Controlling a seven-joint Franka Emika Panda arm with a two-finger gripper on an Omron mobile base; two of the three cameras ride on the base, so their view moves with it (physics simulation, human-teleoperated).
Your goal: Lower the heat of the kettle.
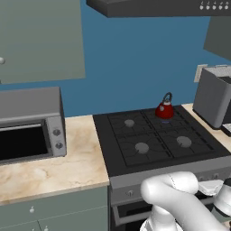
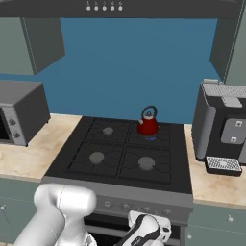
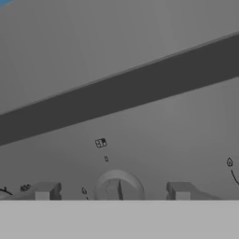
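Note:
The red kettle (image 1: 165,109) (image 2: 148,125) stands upright on the back right burner of the black stove (image 1: 158,137) (image 2: 120,158), with a bit of blue flame under it. My gripper (image 3: 112,191) is down at the stove's grey front panel. In the hand view its two fingertips (image 3: 44,190) stand wide on either side of a round grey knob (image 3: 116,179), apart from it, so the gripper is open. From the base views the hand (image 2: 144,230) (image 1: 223,198) shows low in front of the panel, right of centre.
A toaster oven (image 1: 29,126) (image 2: 19,115) sits on the marble counter (image 1: 49,171) left of the stove. A grey coffee machine (image 2: 223,129) (image 1: 216,101) stands on the right. More small knobs (image 1: 130,193) line the panel. A hood (image 1: 158,6) hangs overhead.

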